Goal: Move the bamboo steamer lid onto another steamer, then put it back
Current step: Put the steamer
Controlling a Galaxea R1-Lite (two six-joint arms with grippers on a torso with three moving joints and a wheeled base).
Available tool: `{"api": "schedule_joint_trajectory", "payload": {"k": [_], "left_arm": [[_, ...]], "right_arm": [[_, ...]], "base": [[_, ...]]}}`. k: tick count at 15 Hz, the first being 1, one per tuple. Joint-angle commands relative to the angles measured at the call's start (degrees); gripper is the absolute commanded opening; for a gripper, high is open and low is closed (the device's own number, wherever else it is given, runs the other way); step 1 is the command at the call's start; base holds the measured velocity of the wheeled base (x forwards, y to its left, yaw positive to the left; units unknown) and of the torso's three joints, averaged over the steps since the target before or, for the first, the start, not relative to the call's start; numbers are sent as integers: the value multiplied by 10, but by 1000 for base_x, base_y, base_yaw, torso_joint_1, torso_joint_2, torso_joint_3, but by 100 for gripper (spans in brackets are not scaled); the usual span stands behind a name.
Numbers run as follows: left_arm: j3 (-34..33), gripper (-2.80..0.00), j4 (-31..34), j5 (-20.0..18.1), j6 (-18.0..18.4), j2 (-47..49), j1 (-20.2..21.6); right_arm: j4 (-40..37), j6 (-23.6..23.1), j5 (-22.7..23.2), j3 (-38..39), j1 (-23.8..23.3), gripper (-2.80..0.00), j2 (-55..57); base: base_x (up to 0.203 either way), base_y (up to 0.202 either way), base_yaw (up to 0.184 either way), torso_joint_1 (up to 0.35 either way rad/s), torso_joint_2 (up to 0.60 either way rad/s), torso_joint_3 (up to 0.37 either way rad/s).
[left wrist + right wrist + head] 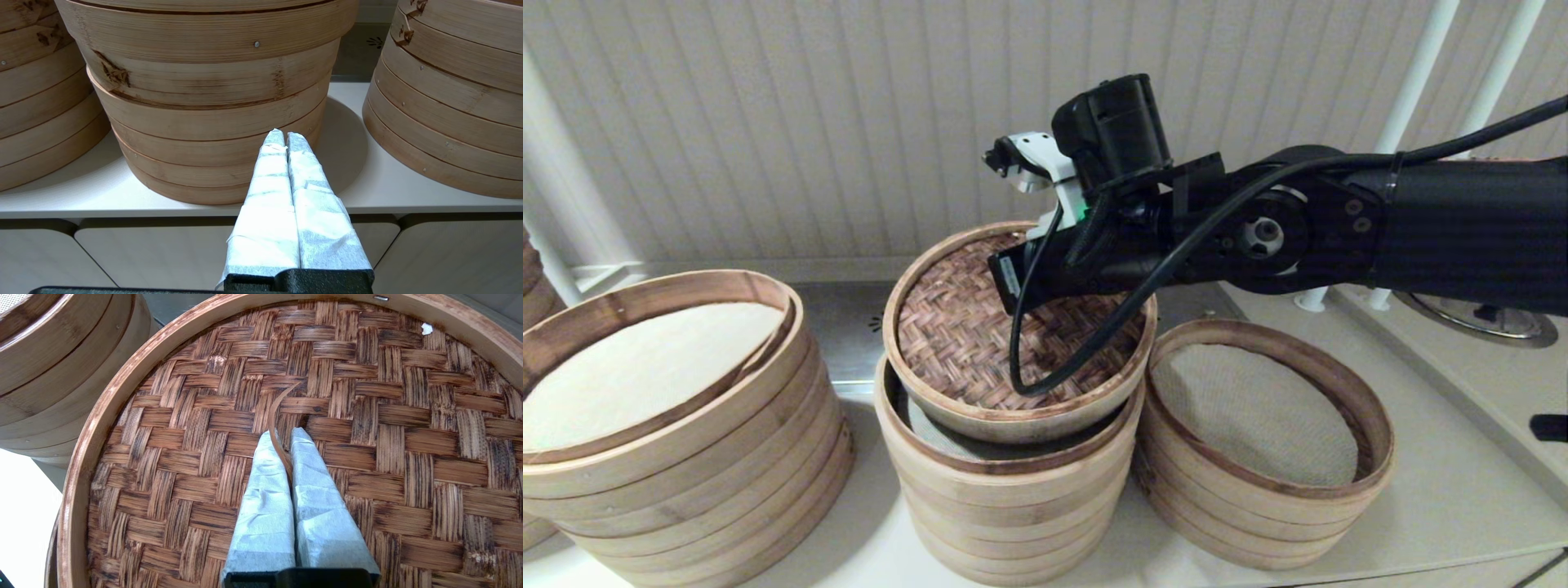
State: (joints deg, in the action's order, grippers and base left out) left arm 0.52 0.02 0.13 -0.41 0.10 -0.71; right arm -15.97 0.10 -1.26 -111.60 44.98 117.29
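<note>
The bamboo steamer lid, dark herringbone weave inside a pale band rim, hangs tilted over the middle steamer stack, its far edge higher. A strip of the stack's liner shows under the lid's near edge. My right gripper is shut on the lid's thin bamboo loop handle at the centre of the weave. In the head view the wrist hides its fingers. The other steamer, shortest, with a fine-mesh liner, stands uncovered just right of the middle stack. My left gripper is shut on nothing, low before the counter's front edge.
The widest stack with a cream liner stands at the left. A black cable loops from the right wrist across the lid. White pipes and a round metal fitting lie at the back right. Steamer stacks face the left gripper.
</note>
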Motion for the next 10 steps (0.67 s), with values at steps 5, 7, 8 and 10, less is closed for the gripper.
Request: {"api": "schedule_joint_trajectory", "payload": {"k": [5, 7, 8, 10], "left_arm": [[0, -280, 0, 0, -1, 0, 0], [0, -280, 0, 0, -1, 0, 0], [0, -280, 0, 0, -1, 0, 0], [0, -280, 0, 0, -1, 0, 0]], "right_arm": [[-1, 0, 0, 0, -5, -280, -4], [-1, -1, 0, 0, -4, -280, -6], [0, -1, 1, -1, -5, -280, -11], [5, -1, 1, -1, -5, -280, -17]], "base": [[0, 0, 0, 0, 0, 0], [0, 0, 0, 0, 0, 0], [0, 0, 0, 0, 0, 0], [0, 0, 0, 0, 0, 0]]}}
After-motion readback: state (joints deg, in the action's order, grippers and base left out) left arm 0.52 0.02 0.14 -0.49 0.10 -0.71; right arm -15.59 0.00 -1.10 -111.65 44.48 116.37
